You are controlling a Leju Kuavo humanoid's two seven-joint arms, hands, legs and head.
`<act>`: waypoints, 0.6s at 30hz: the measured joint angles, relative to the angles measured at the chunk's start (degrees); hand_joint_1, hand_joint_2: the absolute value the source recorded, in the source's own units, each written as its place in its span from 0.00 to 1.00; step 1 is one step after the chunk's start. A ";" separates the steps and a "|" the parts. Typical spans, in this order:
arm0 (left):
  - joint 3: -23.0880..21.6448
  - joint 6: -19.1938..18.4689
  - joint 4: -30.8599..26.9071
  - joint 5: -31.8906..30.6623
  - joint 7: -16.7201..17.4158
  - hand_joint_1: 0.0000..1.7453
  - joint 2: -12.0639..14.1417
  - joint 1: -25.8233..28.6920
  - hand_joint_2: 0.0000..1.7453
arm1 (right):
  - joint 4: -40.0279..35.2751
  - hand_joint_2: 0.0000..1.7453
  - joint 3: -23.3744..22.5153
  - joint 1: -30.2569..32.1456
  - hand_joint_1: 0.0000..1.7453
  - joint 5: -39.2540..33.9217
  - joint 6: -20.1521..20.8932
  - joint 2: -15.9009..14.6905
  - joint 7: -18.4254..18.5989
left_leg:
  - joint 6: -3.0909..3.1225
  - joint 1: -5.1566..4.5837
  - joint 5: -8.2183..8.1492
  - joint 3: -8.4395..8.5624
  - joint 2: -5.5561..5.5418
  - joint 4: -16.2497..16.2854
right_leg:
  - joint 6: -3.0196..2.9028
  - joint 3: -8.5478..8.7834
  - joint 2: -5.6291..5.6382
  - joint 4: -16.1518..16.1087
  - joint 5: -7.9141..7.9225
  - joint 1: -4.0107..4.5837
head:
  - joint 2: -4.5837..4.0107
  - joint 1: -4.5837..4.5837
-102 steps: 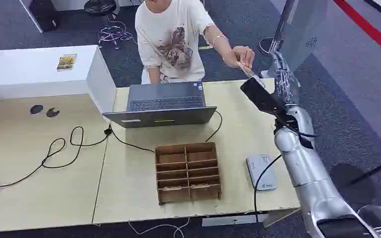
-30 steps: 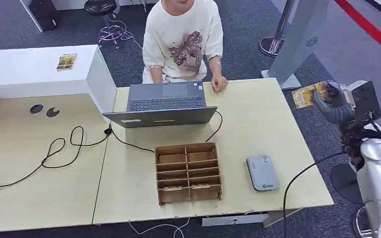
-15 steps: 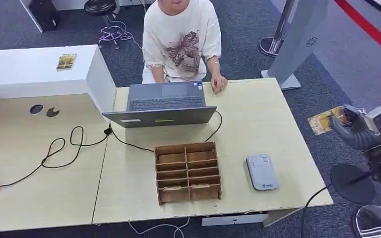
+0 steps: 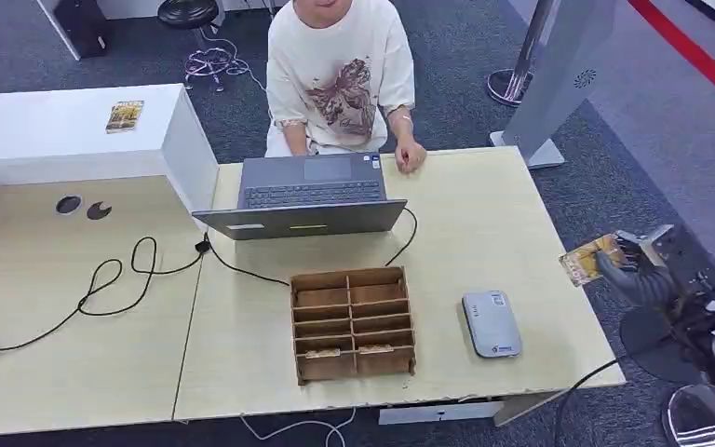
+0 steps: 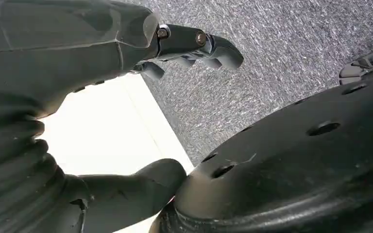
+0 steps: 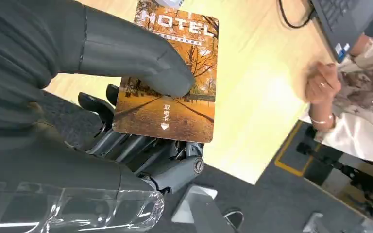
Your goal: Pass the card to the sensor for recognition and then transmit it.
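My right hand (image 4: 635, 272) hangs just off the table's right edge and pinches an orange hotel card (image 4: 589, 260) between thumb and fingers. The right wrist view shows the thumb pressed on the card (image 6: 175, 82), whose face carries an autumn picture and the word HOTEL. The grey card sensor (image 4: 491, 323) lies flat on the table, to the left of and nearer than the held card. My left hand (image 5: 126, 97) hangs beside my body with its fingers apart and nothing in it.
A person in a white shirt (image 4: 340, 74) sits at the far side behind an open laptop (image 4: 305, 200), one hand (image 4: 411, 156) resting on the wooden table (image 4: 484, 223). A wooden compartment box (image 4: 352, 321) stands mid-table. A black cable (image 4: 121, 279) loops at left.
My right hand took the card from the person's hand, then swung out to the right and down. In the last half second it moved lower and slightly left, toward the table edge.
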 joint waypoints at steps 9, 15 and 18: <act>0.00 -0.09 0.00 -0.26 0.00 0.00 0.00 -0.02 1.00 | 1.75 1.00 3.74 -0.02 1.00 -0.50 0.06 0.09 0.48 | 0.00 0.01 0.00 0.00 -0.01 0.00 | 0.00 0.00 -0.01 0.00 0.00 -0.01 | 0.00 0.00; 0.00 -0.17 0.00 -0.39 0.00 0.00 0.00 -0.03 1.00 | 2.10 1.00 5.53 0.00 1.00 -3.28 1.50 0.09 0.29 | 0.00 0.00 0.00 0.00 0.00 0.00 | 0.00 0.00 0.00 0.00 0.00 0.00 | 0.00 0.02; 0.00 -0.20 0.00 -0.39 0.00 0.00 0.00 -0.02 1.00 | 2.14 1.00 6.29 0.03 1.00 -4.74 2.08 0.09 0.26 | 0.00 0.01 0.00 0.00 0.00 0.00 | 0.00 0.00 0.00 0.00 0.00 -0.01 | 0.00 0.00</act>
